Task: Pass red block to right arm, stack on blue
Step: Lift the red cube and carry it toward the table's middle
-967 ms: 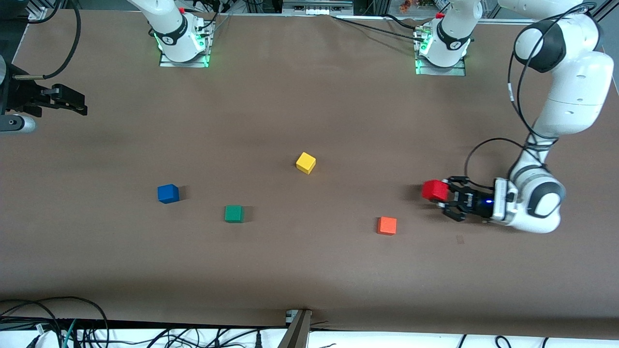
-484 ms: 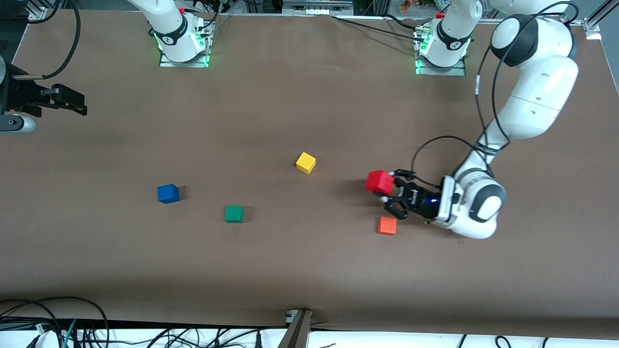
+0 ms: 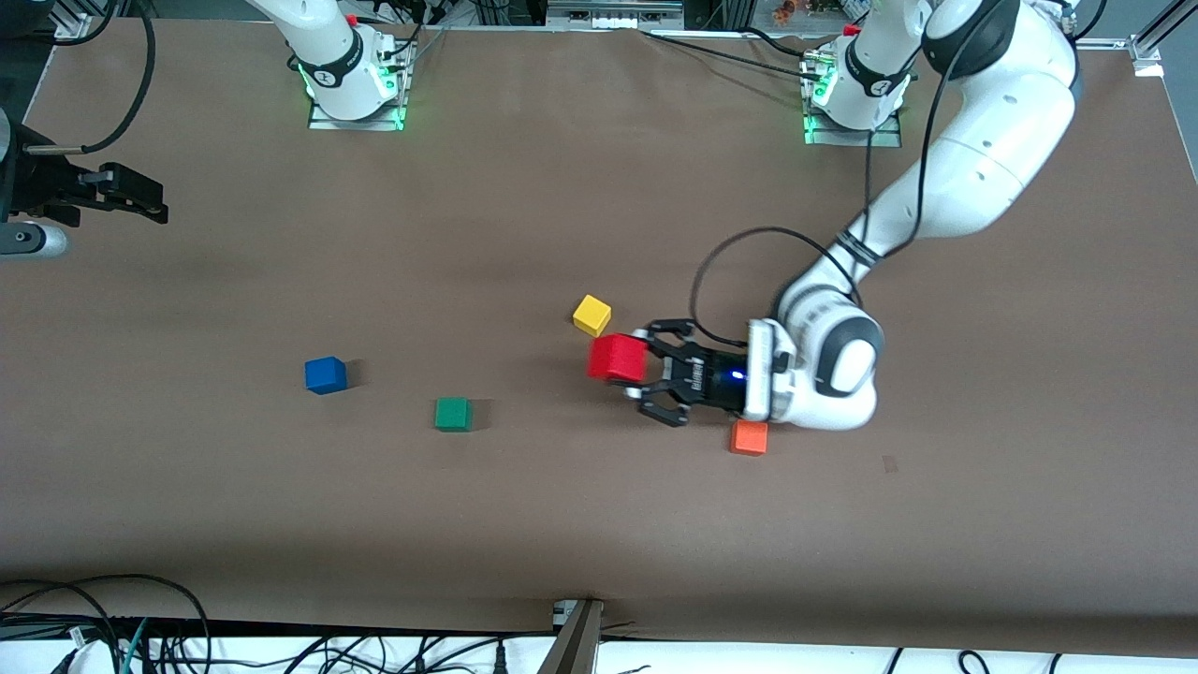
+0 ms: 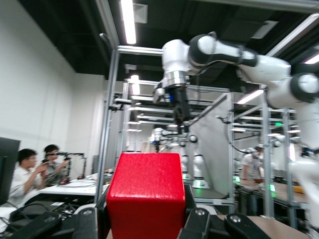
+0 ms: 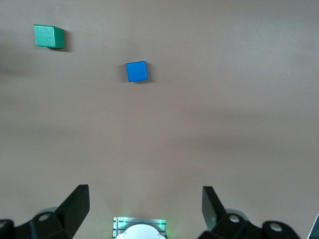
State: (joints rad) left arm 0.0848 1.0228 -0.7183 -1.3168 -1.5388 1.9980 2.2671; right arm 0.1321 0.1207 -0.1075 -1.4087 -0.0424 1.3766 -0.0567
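The red block [image 3: 617, 358] sits clamped between the left gripper's [image 3: 640, 368] fingers, in the air over the table [image 3: 599, 234] just beside the yellow cube [image 3: 591, 315]. The right gripper [image 5: 144, 199] hangs with fingers spread wide high over the table, off to one side of the blue [image 3: 325, 374], at the right arm's end. Five cubes in all, one each of red, yellow, blue, green [image 3: 453, 414] and orange [image 3: 749, 438], over a brown table in a lab of metal frames.

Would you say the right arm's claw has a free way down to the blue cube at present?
Probably yes: the right claw is open and empty, the blue cube stands alone with nothing on it, and the green cube sits well apart.
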